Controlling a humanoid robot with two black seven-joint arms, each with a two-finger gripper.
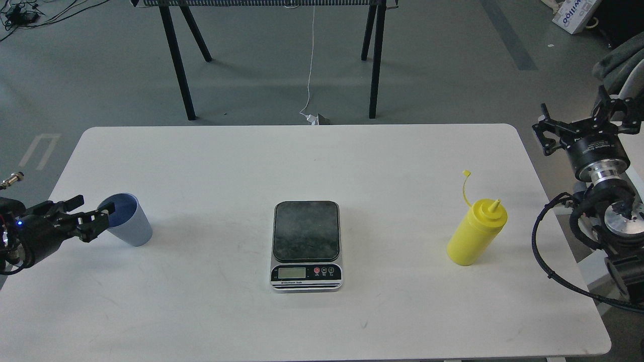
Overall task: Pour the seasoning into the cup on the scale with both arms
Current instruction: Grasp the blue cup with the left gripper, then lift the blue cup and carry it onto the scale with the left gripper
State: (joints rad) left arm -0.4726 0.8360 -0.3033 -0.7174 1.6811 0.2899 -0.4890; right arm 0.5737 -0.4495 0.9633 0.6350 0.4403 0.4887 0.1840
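The light-blue cup (130, 227) stands on the white table (312, 156) at the left. My left gripper (86, 213) is low at the table's left edge, open, with its fingertips right at the cup's left side; I cannot tell if they touch it. The scale (306, 245) lies at the table's middle with nothing on its dark plate. The yellow seasoning bottle (474, 234) stands upright at the right, its cap hanging off its tether. My right gripper (584, 121) is open and empty beyond the table's right edge, far behind the bottle.
Black trestle legs (177, 60) and a white cable (310, 60) stand on the floor behind the table. A cardboard box (576, 14) lies at the top right. My right arm's cable loop (546, 251) hangs by the table's right edge.
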